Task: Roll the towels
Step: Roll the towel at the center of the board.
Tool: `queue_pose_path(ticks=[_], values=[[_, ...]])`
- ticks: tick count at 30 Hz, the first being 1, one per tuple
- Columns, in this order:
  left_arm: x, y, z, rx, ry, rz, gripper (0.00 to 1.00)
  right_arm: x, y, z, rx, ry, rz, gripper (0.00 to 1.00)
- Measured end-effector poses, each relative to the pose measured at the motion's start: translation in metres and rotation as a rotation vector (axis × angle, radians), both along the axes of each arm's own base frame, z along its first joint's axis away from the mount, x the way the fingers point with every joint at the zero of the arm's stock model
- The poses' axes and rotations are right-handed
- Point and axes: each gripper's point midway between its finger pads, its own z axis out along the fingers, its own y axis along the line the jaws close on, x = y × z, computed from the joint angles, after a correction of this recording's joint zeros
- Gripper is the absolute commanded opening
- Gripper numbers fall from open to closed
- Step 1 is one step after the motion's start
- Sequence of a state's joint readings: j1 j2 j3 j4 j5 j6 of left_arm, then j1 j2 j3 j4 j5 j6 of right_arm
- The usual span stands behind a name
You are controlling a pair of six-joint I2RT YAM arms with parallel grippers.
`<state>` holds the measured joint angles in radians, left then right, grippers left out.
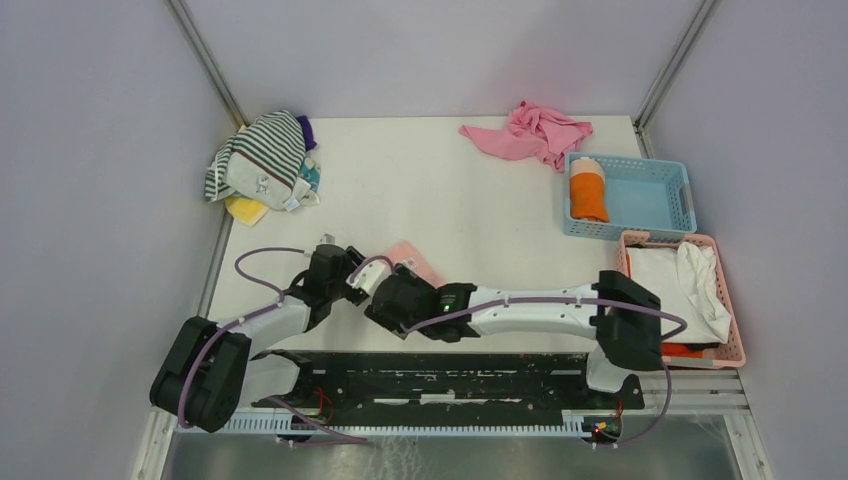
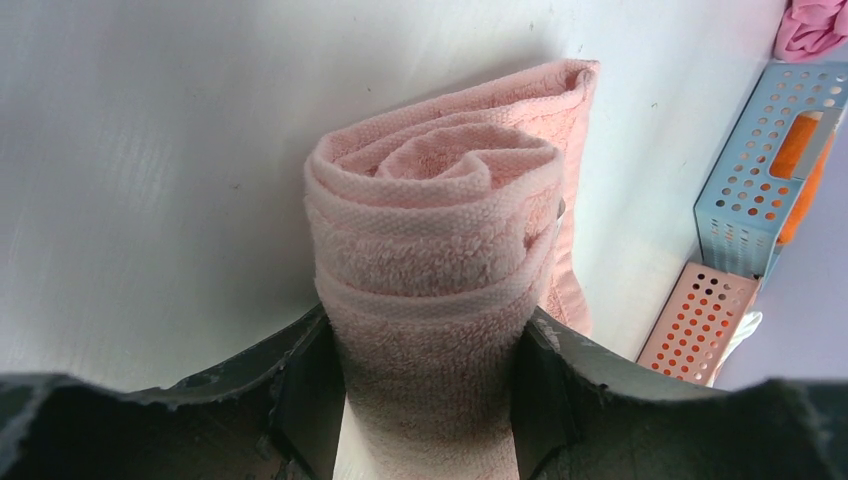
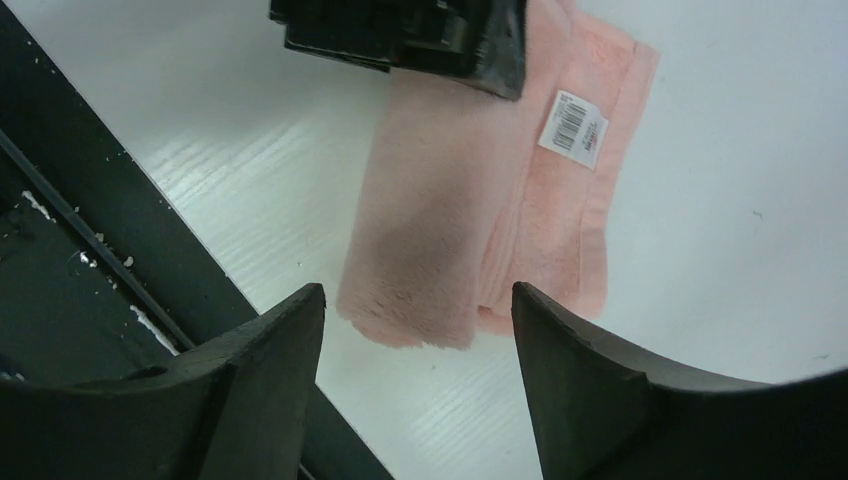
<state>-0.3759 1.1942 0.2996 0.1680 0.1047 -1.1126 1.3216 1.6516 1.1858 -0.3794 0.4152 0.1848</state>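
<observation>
Pink towel [image 2: 440, 250]: rolled, lying near-centre on the counter [image 1: 440, 190], just ahead of both bases. Left claw [image 2: 428, 340] is clamped across the roll, jaws as wide as the roll is thick, one finger pressed into each side. The roll's long axis runs straight out along that claw's reach, spiral end pointing away from the fingers. A loose flat tail lies on the counter beside the roll, to its right in the left wrist view. My read: roll not finished, tail to be taken in.

Right claw [image 3: 418, 292] is wide open and empty. I have it hanging over the towel's near end, not touching. The towel lies ahead of and below it, long axis running away toward the left claw. Both arms are about equally near, but only the left has contact.

Views: left wrist gives me the spiral and the grip. Right wrist misses the spiral but shows the flat layers, the white label [image 3: 573, 128] and the left claw at the far end. From the top, the wrists hide most of the towel.

Orange towel [image 1: 588, 192] sits rolled in the blue basket [image 1: 648, 196], well apart, right rear.
</observation>
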Motion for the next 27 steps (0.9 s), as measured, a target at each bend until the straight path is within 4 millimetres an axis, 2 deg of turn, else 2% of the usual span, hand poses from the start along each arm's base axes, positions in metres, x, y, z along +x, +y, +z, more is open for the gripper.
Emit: queue_pose_path(ticks=[4,7,10,12,15,17,23,27], values=[[0.000,0.000,0.000,0.001,0.000,0.000,0.60,-0.007,0.020,-0.022,-0.093,-0.060,0.038,0.76],[0.000,0.000,0.000,0.001,-0.001,0.001,0.60,-0.007,0.019,-0.049,-0.187,-0.089,0.046,0.75],[-0.001,0.000,0.000,0.000,-0.003,0.000,0.60,-0.001,0.014,-0.064,-0.257,-0.127,0.030,0.67],[-0.001,0.000,0.000,-0.002,-0.006,0.000,0.61,0.002,0.011,-0.065,-0.272,-0.145,0.021,0.56],[-0.001,0.000,0.000,-0.005,-0.009,-0.002,0.64,0.005,0.010,-0.064,-0.276,-0.156,0.013,0.29],[-0.001,0.000,0.001,-0.008,-0.012,-0.003,0.68,0.005,0.010,-0.066,-0.265,-0.145,0.017,0.17],[-0.007,0.003,0.007,-0.006,-0.015,0.001,0.81,0.006,0.001,-0.063,-0.127,0.002,0.067,0.08],[-0.013,0.013,0.012,0.005,-0.005,0.019,0.89,0.005,-0.001,-0.062,0.015,0.157,0.122,0.07]])
